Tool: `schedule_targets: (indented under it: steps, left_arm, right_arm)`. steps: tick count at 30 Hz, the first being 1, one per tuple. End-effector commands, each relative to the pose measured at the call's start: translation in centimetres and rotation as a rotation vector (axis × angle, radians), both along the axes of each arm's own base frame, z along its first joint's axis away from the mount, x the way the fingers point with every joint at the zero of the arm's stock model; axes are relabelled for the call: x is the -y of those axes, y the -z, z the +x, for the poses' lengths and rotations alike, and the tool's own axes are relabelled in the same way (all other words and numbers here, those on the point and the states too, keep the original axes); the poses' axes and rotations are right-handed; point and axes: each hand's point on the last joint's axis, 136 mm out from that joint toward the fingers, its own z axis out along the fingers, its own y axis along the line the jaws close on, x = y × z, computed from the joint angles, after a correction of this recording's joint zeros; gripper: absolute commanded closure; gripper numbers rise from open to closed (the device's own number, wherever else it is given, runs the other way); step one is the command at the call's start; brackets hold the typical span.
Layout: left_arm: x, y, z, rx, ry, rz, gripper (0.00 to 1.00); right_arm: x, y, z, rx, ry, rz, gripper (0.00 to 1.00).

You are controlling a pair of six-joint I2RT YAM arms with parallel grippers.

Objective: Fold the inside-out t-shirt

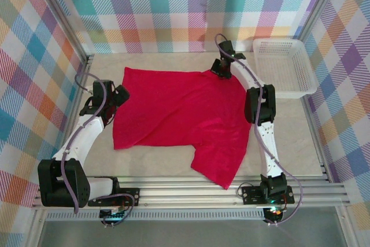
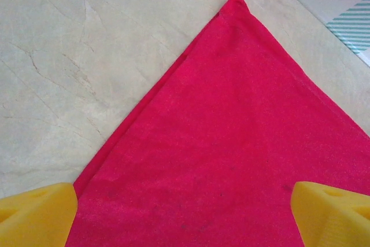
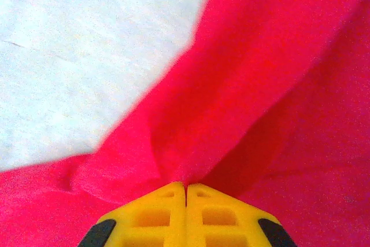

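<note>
Inside-out t-shirt [image 1: 179, 108], bright red, lies spread; right end effector [image 3: 185, 187] pinches it, left end effector [image 2: 185, 215] gapes.

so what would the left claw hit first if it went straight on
Most likely the shirt: the left claw, open, points at red cloth just inside a corner, with table beyond the edge.

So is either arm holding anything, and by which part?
The right tool is shut on the red t-shirt, pinching a fold at its far right edge. The left tool is open, holding nothing.
</note>
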Motion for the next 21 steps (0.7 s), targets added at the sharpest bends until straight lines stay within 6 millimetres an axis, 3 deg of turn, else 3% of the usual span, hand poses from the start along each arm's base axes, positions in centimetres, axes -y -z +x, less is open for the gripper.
schedule_targets:
  steps: [1,3,4,5,6,8,9,11,16,21]
  left_arm:
    - [-0.1,-0.4,0.4,0.003,0.003,0.010,0.05]
    - [0.0,0.2,0.5,0.002,-0.002,-0.010,0.05]
    - [0.2,0.1,0.8,0.018,-0.002,-0.021,0.06]
    - [0.4,0.4,0.9,0.017,-0.001,-0.033,0.06]
    - [0.7,0.6,1.0,0.013,0.004,-0.043,0.07]
    - [1.2,0.7,1.1,0.012,0.015,-0.049,0.08]
    - [1.4,0.6,1.2,0.012,0.020,-0.046,0.08]
    - [1.6,0.3,1.1,0.017,0.024,-0.039,0.08]
    - [2.6,-0.2,1.2,0.040,0.043,-0.051,0.08]
    - [3.6,-0.3,1.2,0.039,0.071,-0.052,0.08]
  right_arm:
    - [-2.9,-5.5,5.4,0.298,-0.072,0.131,1.00]
    - [-4.1,-6.4,8.0,0.418,-0.101,0.188,0.94]
    - [-4.5,-7.0,9.0,0.465,-0.102,0.214,0.84]
    - [-4.5,-6.7,10.1,0.493,-0.082,0.255,0.63]
    - [-4.4,-6.5,11.0,0.511,-0.055,0.322,0.55]
    - [-3.5,-6.5,12.2,0.516,-0.010,0.469,0.51]
    - [-3.0,-6.5,12.3,0.503,0.000,0.526,0.43]
    - [-2.9,-6.6,11.8,0.463,-0.038,0.561,0.41]
    - [-2.8,-7.7,8.3,0.355,-0.151,0.425,0.41]
    - [-0.9,-5.4,5.3,0.265,-0.145,0.276,0.42]
